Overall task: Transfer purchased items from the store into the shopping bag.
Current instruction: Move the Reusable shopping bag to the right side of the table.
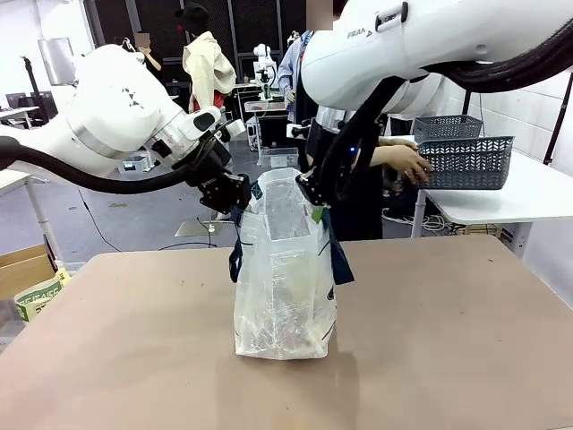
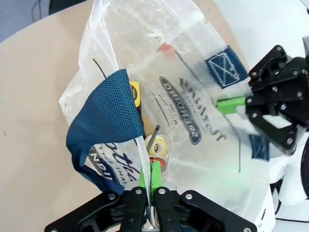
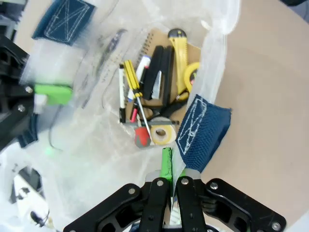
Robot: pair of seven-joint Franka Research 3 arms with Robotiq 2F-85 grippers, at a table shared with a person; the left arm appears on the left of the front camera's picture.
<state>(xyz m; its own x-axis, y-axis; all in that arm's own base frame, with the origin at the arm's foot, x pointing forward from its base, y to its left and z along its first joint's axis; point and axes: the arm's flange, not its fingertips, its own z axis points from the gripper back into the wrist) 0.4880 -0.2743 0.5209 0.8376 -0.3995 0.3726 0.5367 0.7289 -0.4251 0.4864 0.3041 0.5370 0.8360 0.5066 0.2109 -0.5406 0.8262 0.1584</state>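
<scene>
left claw [image 2: 147, 183] clamped on shopping bag [image 2: 193, 111] rim | purchased items [image 2: 157, 147] inside

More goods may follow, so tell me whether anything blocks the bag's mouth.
Nothing visible does. The left end effector and right end effector pinch opposite sides of the bag at its rim, holding the mouth open above the items at the bottom. The basket is off at a side table, a person's hand on it.

This is a robotics lab in an open hall. White work tables [image 1: 537, 193] stand on a grey floor [image 1: 125, 224] with loose cables [image 1: 179, 245] and a cardboard box [image 1: 22, 269].
</scene>
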